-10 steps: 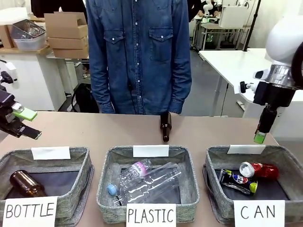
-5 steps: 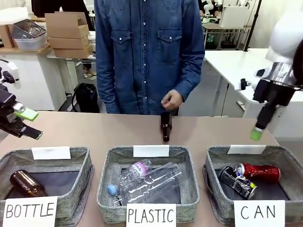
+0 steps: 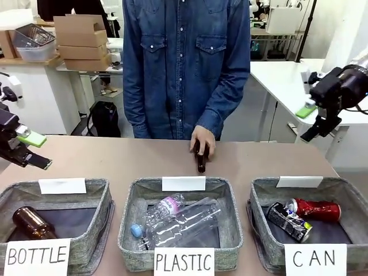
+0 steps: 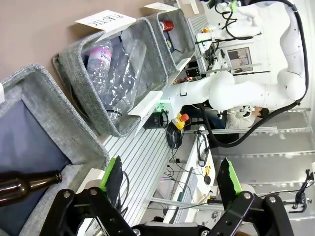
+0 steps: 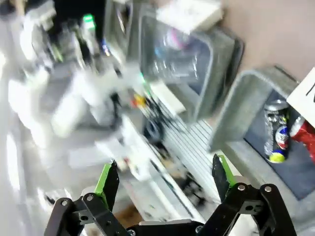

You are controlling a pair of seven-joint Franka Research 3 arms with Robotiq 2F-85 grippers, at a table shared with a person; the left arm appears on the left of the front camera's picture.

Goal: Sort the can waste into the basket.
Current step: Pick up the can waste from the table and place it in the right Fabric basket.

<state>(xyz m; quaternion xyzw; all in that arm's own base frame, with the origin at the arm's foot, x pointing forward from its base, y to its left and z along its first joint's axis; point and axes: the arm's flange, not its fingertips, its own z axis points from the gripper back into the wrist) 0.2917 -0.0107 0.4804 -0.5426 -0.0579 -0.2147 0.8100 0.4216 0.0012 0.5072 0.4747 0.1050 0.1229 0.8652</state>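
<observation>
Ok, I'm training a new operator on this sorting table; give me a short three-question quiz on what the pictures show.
1. True or false: both cans, the red can and the dark can, lie inside the CAN basket.
2. Multiple choice: the person's hand rests on
A. a clear plastic bottle
B. the brown bottle on the table
C. the PLASTIC basket
3. Fill in: the right gripper, raised beside the table, has its jaws ____ and holds nothing.

Key: 1 true; 2 B; 3 open
</observation>
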